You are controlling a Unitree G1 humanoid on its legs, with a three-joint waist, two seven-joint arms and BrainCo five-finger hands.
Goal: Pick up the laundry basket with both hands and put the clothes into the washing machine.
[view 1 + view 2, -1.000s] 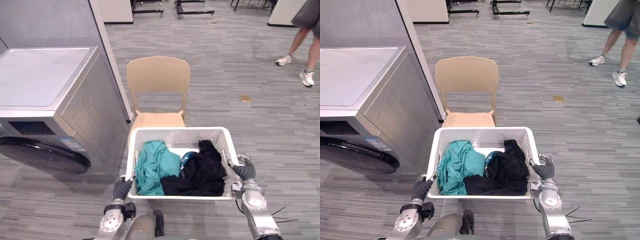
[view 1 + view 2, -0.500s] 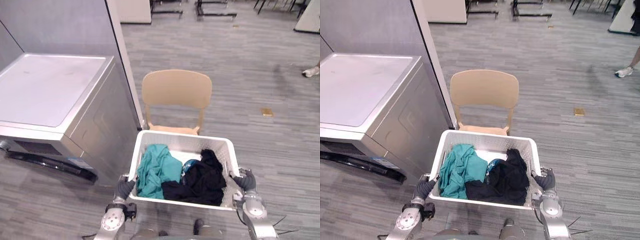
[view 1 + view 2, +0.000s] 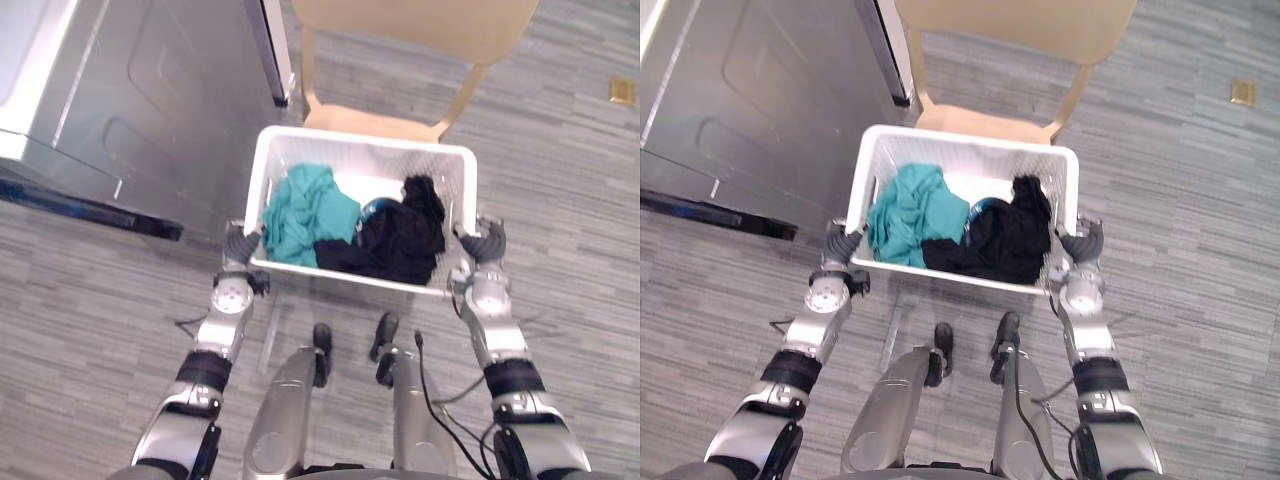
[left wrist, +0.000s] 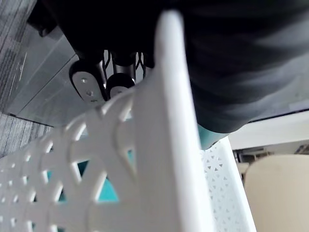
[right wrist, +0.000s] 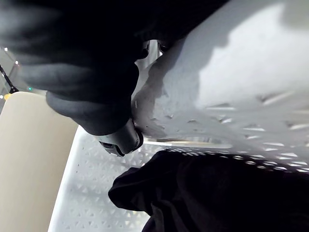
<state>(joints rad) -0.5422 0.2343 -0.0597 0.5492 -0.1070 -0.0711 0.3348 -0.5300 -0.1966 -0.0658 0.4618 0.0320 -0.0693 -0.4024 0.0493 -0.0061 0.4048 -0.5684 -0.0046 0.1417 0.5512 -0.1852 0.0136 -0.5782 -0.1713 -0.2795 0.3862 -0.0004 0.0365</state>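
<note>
Two hands grip the basket [image 3: 370, 165] at mid-frame. The left hand [image 3: 240, 245] is curled on its left rim and the right hand [image 3: 487, 240] on its right rim. In the left wrist view the fingers [image 4: 87, 84] press against the outside of the lattice wall, and the dark cover hides the rest of the hand. In the right wrist view one dark fingertip [image 5: 120, 140] hooks over the rim, just above the black cloth [image 3: 400, 235].

A teal cloth [image 3: 308, 212] fills the basket's left half and the black one its right. A blue scrap [image 3: 372, 207] shows between them, too buried to identify.

The chair [image 3: 380, 122] stands just beyond the basket, its back cut off by the top edge. The washer [image 3: 150, 90] fills the upper left, cropped at the corner. Its dark door [image 3: 90, 205] shows edge-on, so I cannot tell how far it is open.
</note>
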